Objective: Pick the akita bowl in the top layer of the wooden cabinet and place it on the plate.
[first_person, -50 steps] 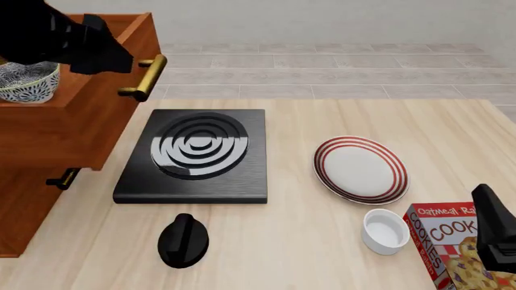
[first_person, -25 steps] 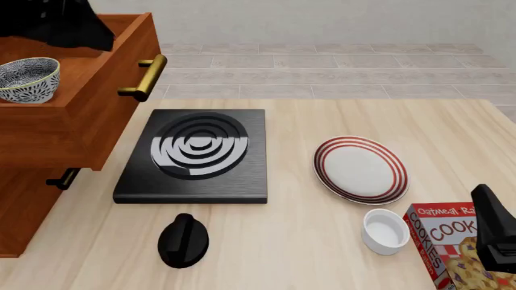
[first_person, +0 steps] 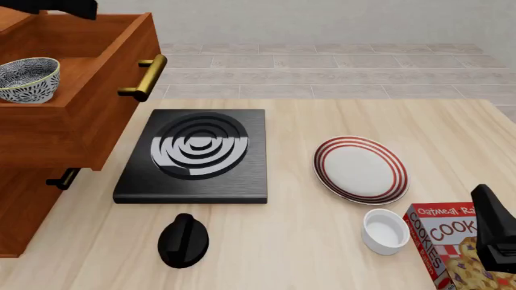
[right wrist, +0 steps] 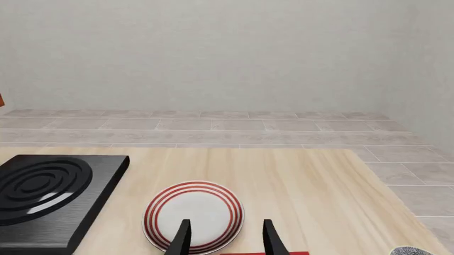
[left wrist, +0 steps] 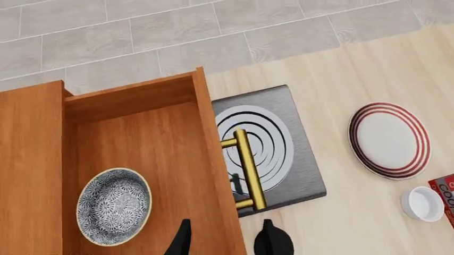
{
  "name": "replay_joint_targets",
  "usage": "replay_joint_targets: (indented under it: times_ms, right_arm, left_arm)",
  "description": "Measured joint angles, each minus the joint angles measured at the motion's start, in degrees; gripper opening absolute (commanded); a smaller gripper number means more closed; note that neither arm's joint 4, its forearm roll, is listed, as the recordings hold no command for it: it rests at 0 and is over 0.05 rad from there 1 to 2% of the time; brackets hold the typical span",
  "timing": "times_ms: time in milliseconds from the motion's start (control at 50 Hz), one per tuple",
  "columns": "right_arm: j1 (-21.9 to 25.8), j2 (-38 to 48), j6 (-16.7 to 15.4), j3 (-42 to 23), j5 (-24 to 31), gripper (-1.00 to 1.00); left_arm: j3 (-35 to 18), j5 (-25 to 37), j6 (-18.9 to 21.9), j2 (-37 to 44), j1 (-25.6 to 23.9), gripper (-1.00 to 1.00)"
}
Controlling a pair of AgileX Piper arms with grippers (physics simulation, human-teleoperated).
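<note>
- Front view: fixed, raised on the arms' side, facing forward and down; takes in the wooden cabinet [first_person: 72, 121], black hob [first_person: 196, 154], plate [first_person: 361, 169] and table [first_person: 322, 121].
- Left wrist view: high above, looking almost straight down into the open top layer [left wrist: 142, 154]; far off; shares hob [left wrist: 266, 146], plate [left wrist: 389, 140] and akita bowl [left wrist: 114, 206] with the front view.
- Right wrist view: low, near the table, facing the back wall; shares plate [right wrist: 193, 215] and hob [right wrist: 50, 194] with both.

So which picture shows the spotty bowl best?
The left wrist view. It looks straight down into the akita bowl, showing its whole rim and patterned inside, sitting in the open top layer. The front view shows it only side-on at the edge. The right wrist view misses it.
</note>
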Motion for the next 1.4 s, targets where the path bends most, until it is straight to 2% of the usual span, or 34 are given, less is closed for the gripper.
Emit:
replay_joint_targets:
  times_ms: [800, 1060, 1400]
  right_arm:
    - [0.0, 0.0, -0.1, 0.0, 0.0, 1.00]
    - [0.0, 0.0, -0.1, 0.0, 0.0, 1.00]
    - [0.0, 0.0, -0.1, 0.0, 0.0, 1.00]
  left_arm:
    - [-8.4, 2.0, 3.4, 6.3, 12.0, 1.00]
    - [-8.4, 1.4, 3.9, 7.2, 14.8, 1.00]
    - [-5.4, -0.9, 4.6, 8.1, 17.3, 1.00]
